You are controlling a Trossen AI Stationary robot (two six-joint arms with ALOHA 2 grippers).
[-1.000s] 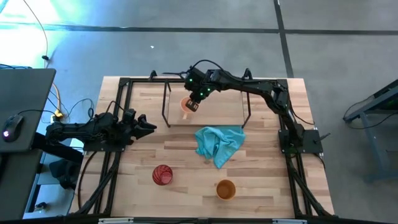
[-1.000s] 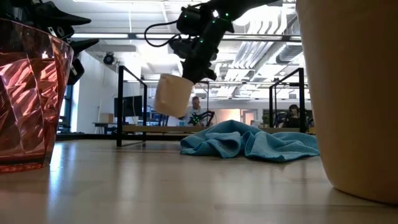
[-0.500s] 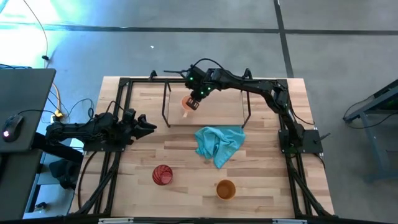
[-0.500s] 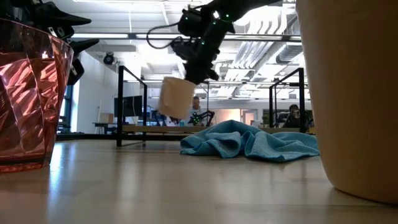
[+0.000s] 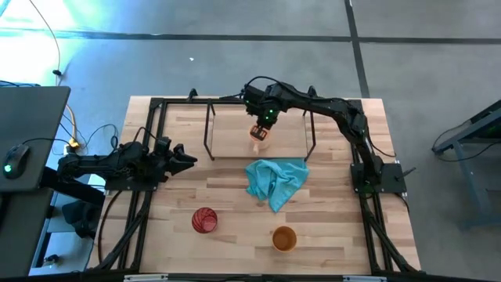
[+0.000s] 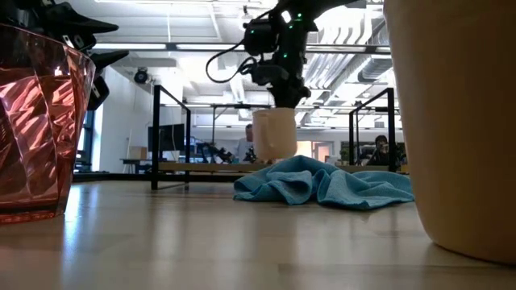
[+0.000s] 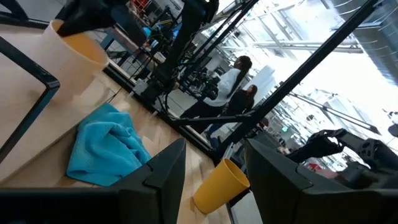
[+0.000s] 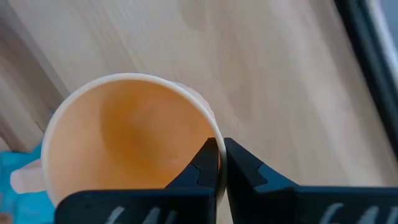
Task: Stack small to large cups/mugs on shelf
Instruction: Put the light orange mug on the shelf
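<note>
The light orange mug (image 5: 259,135) (image 6: 275,134) stands upright over the shelf's wooden board (image 5: 291,138), held by my right gripper (image 5: 264,125) (image 8: 221,149), which is shut on it. Its base is at board height in the low view; whether it rests there I cannot tell. The red ribbed cup (image 5: 204,220) (image 6: 36,121) and the amber-brown cup (image 5: 284,238) (image 7: 221,185) stand on the table near its near edge. My left gripper (image 5: 190,159) (image 7: 214,180) waits open at the table's left, above the table. My right gripper holds the mug by its rim (image 8: 214,134), one finger inside (image 8: 204,163) and one outside (image 8: 247,167). The fingers come from above, pointing down. The mug sits upright below them, its handle (image 8: 23,178) on the side away from the hold.
A crumpled teal cloth (image 5: 275,180) (image 6: 322,184) lies on the table just in front of the shelf. The shelf's thin black frame (image 6: 155,137) stands around the board. Black rails (image 5: 149,125) run along the table's edges. People sit in the room beyond.
My right gripper has carried the mug along the shelf toward the table's right and slightly down. It has turned, so the mug, tilted a second ago, now hangs upright over the middle of the board.
</note>
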